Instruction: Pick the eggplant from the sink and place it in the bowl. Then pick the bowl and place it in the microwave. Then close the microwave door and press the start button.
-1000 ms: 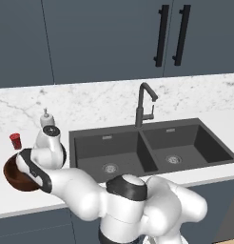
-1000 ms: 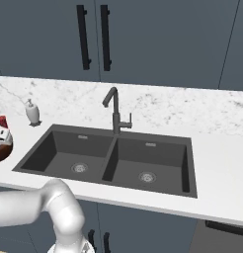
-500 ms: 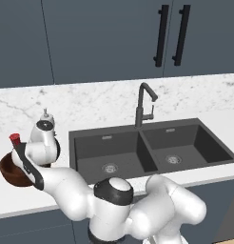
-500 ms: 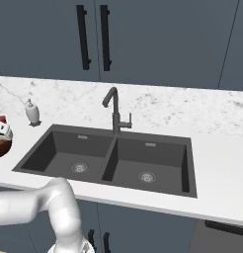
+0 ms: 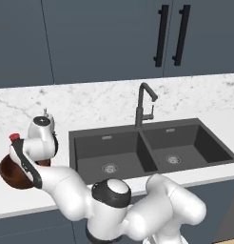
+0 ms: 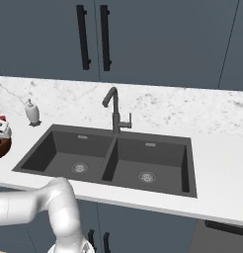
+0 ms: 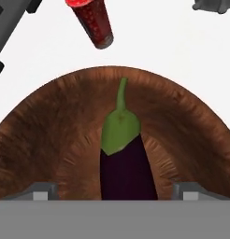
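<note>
Hand view shows the eggplant at lower centre of the frame: glossy dark purple body, green cap and a thin green stem pointing toward the top of the frame. It lies inside the bowl, whose reddish-brown wooden inner wall curves around it on both sides and above.

Two grey fingertips of the tool rise at the bottom of the frame, one on each side of the eggplant, set wide apart with a clear gap between each tip and the purple skin; nothing is gripped. The eggplant lies between them, its stem end pointing away from the tool.

Beyond the bowl's rim, at upper centre-left, a small red cup stands on the white worktop. A grey object at the upper right corner is too cropped to identify.

Left base view has the bowl at the left edge, partly hidden by the white arm, with the red cup just above it. The dark double sink with its curved faucet fills mid-frame, well apart from the bowl. A soap dispenser stands at the left of the right base view.
</note>
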Motion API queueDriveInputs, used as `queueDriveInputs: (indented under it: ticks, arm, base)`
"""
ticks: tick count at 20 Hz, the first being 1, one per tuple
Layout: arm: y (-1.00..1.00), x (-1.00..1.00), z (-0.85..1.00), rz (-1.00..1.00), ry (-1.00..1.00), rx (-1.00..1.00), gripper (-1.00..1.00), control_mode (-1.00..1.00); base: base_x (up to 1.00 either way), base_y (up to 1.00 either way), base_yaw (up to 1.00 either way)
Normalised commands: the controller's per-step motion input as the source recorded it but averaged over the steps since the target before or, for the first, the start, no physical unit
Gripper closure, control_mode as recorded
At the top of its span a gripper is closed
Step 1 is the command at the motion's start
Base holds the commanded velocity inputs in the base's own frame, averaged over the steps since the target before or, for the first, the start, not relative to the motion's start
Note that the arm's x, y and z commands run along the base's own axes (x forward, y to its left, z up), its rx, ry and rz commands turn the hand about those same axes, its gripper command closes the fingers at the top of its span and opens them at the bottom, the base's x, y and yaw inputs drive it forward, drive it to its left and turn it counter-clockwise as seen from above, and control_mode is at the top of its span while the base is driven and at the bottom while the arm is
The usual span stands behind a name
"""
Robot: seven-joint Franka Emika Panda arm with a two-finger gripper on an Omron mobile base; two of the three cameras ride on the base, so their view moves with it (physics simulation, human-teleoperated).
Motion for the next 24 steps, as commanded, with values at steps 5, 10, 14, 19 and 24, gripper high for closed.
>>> queueDriveInputs:
  ticks: [5,10,14,19,24]
  arm:
    - [-0.06,-0.33,0.15,0.0,-0.05,0.0,-1.0,-1.0]
    - [-0.42,-0.3,0.25,-0.04,-0.05,0.0,-1.0,-1.0]
    - [-0.4,-0.03,0.09,-0.06,0.0,0.0,-1.0,-1.0]
    - [-0.05,0.1,0.0,-0.07,0.0,0.0,-1.0,-1.0]
    - [-0.17,0.04,0.01,-0.03,0.01,0.0,-1.0,-1.0]
  base:
    - [0.0,0.0,0.0]
    - [0.0,0.0,0.0]
    - [0.0,0.0,0.0]
    - [0.0,0.0,0.0]
    - [0.0,0.0,0.0]
